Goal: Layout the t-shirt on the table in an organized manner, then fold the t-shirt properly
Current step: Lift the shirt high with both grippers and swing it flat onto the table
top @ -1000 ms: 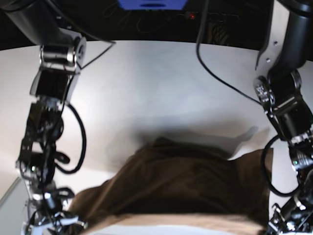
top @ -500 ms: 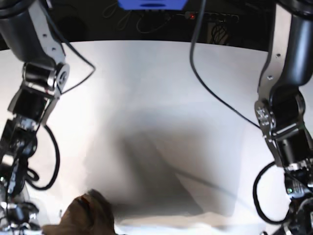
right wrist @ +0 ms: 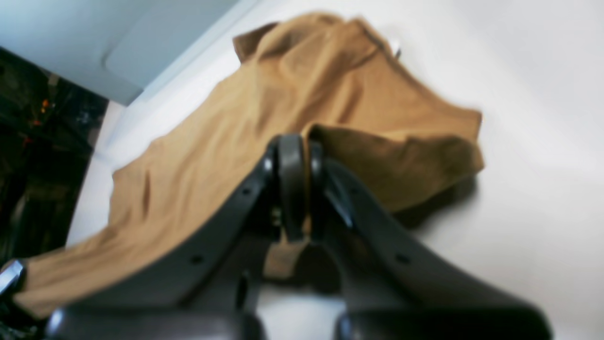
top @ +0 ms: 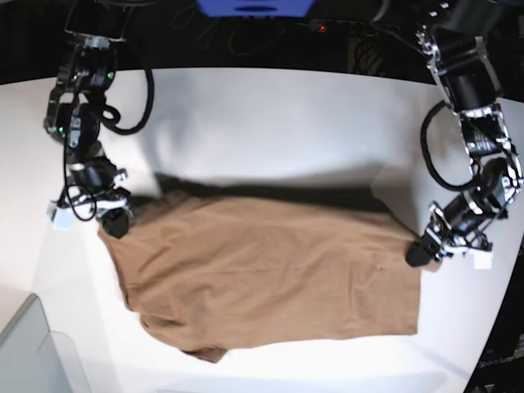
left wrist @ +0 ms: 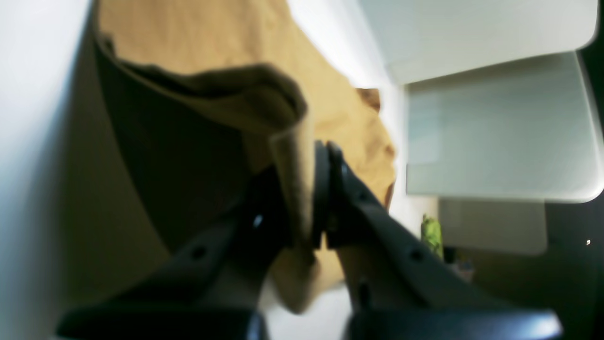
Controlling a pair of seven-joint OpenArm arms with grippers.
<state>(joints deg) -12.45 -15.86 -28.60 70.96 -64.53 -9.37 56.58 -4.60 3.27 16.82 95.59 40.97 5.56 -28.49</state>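
Observation:
The tan-brown t-shirt (top: 270, 278) hangs spread wide from my grippers over the white table (top: 270, 123), with a small bunched bit at its near edge. My right gripper (top: 115, 223) is shut on the shirt's far left corner, well above the table. My left gripper (top: 416, 255) is shut on the shirt's far right corner. In the left wrist view the jaws (left wrist: 323, 151) pinch a fold of the cloth (left wrist: 198, 38). In the right wrist view the gripper (right wrist: 292, 141) pinches a raised edge of the shirt (right wrist: 283, 80).
A grey translucent bin (top: 33, 352) stands at the near left corner; it also shows in the left wrist view (left wrist: 495, 127) and the right wrist view (right wrist: 141, 33). Black cables (top: 434, 147) hang from both arms. The table's curved far edge (top: 270, 70) borders dark clutter.
The shirt was bunched up close to the camera and then mostly out of sight. Now both arms have swung down and toward the far side and the shirt hangs stretched wide between them.

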